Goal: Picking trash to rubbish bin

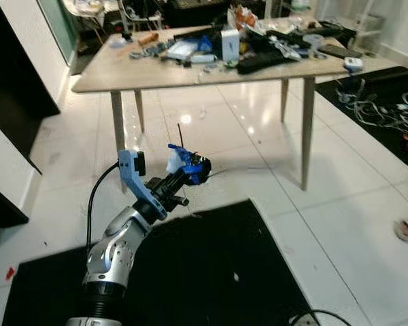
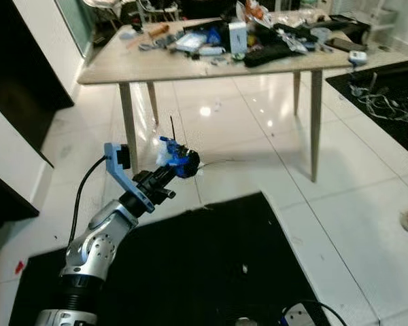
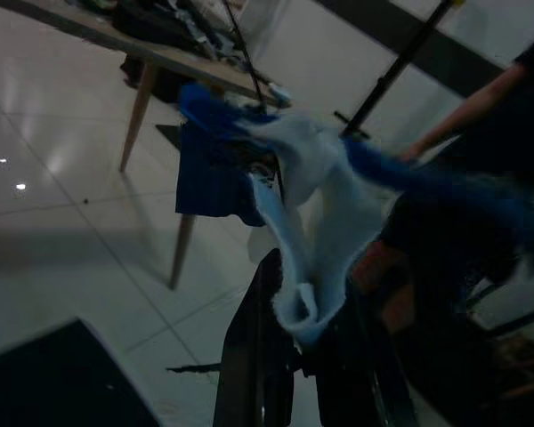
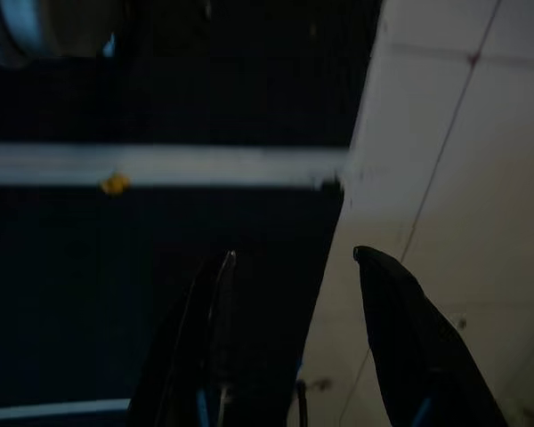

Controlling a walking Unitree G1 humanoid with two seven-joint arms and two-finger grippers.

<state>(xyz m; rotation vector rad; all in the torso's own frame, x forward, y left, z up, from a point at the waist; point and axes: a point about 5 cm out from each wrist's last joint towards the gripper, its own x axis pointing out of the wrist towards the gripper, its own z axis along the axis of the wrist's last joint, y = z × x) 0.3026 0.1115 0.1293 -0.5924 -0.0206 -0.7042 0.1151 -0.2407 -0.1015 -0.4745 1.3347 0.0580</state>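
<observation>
My left gripper (image 1: 190, 173) is raised in front of me above the white tiles and is shut on a crumpled piece of blue and white trash (image 1: 179, 160). In the left wrist view the trash (image 3: 311, 213) bulges out between the two black fingers (image 3: 249, 356), pale in the middle with blue edges. My right gripper (image 4: 294, 267) hangs low over the edge of the black mat, open with nothing between its fingers.
A wooden table (image 1: 129, 71) piled with clutter (image 1: 245, 44) stands ahead, its legs (image 1: 306, 129) on the glossy white tiles. A black mat (image 1: 204, 272) lies under me. Cables (image 1: 381, 109) sprawl on a dark mat at right. A person's arm (image 3: 463, 111) is in the left wrist view.
</observation>
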